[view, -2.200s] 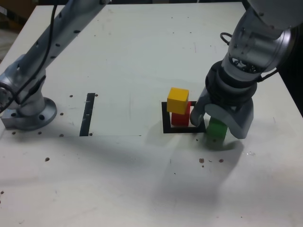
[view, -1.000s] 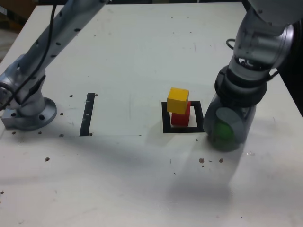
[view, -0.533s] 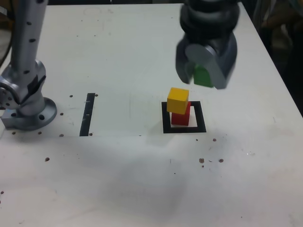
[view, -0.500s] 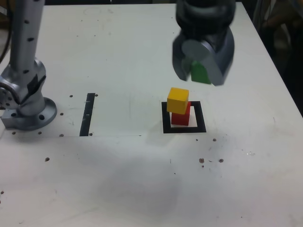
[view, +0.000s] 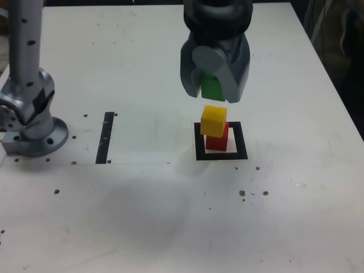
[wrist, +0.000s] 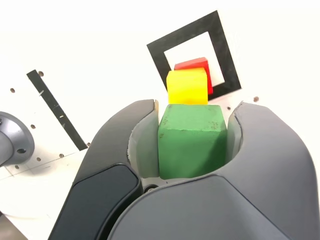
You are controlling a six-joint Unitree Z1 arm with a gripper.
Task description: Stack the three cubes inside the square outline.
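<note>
White table (view: 142, 68) | gripper (view: 214, 94) jaws clamp green cube (view: 212, 89) upper centre, above yellow cube (view: 214, 120) on red cube (view: 216, 139) in square outline (view: 199, 142), for topping stack.

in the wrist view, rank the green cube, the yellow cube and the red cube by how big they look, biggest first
1. green cube, held in the hand close to the camera.
2. yellow cube.
3. red cube, mostly hidden behind the yellow one.
Nearness to the camera and hiding cause these differences, so true sizes cannot be ranked from this view.

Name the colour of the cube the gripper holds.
Green cube, clearest in the wrist view.
</note>
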